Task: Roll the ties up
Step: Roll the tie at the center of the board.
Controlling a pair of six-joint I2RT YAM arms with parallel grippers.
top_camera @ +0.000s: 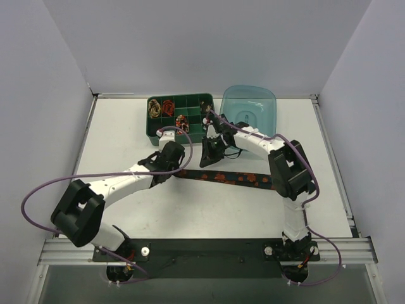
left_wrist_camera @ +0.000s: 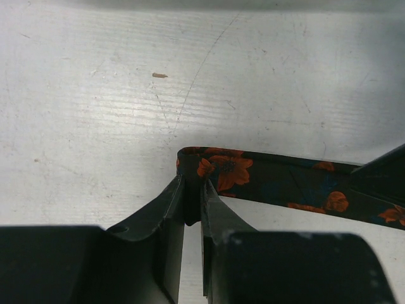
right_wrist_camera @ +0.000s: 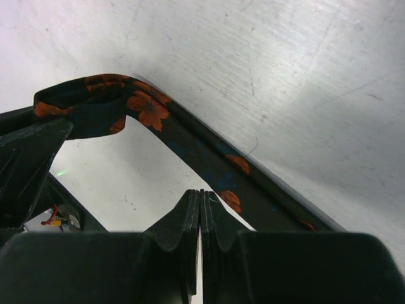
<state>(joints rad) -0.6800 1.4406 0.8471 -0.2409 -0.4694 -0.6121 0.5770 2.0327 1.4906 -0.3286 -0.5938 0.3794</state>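
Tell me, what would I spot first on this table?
A long black tie with orange flowers lies across the middle of the table, and the left arm's jaws pinch its folded end. Behind it sit a green box with little coiled ties inside and a blue tub to its right.

One end of the tie (top_camera: 221, 177) hides under the right arm (top_camera: 290, 172).
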